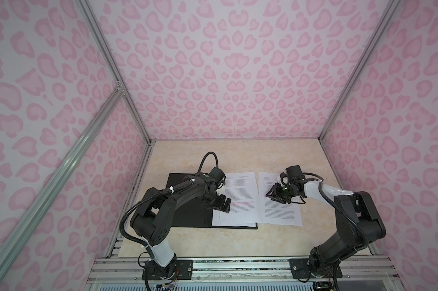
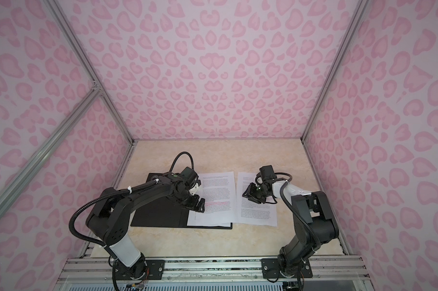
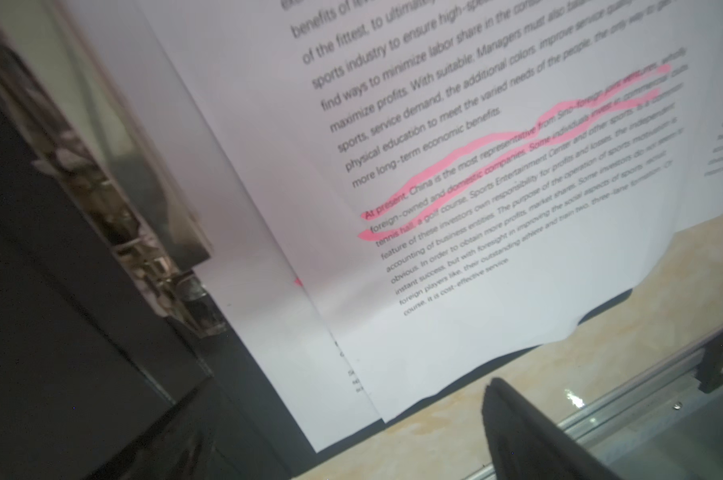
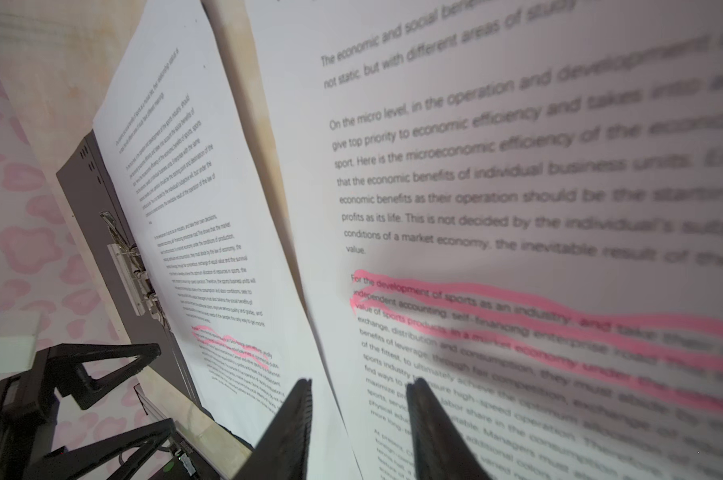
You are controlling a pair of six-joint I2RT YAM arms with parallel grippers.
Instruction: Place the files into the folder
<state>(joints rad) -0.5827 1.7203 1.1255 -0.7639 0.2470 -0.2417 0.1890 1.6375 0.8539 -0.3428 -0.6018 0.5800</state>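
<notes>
The folder [image 1: 185, 214] [image 2: 160, 214] lies open on the table, black inside up, its metal clip [image 3: 143, 232] [image 4: 131, 266] along the spine. Two files [image 1: 240, 191] [image 2: 217, 191] [image 3: 476, 208] [image 4: 193, 208] lie slightly offset on its right half, pink lines showing. A third sheet [image 1: 280, 214] [image 2: 258, 214] [image 4: 517, 166] lies on the table just right of the folder. My left gripper [image 1: 223, 204] [image 2: 197, 202] [image 3: 343, 440] hovers open over the near left part of the sheets in the folder, holding nothing. My right gripper [image 1: 272, 192] [image 2: 246, 194] [image 4: 359, 382] stands partly open astride the loose sheet's left edge.
The beige tabletop [image 1: 238, 241] is enclosed by pink-patterned walls [image 1: 238, 88] on three sides. An aluminium rail [image 1: 238, 267] with both arm bases runs along the front edge. The folder's near edge is close to the table's front strip.
</notes>
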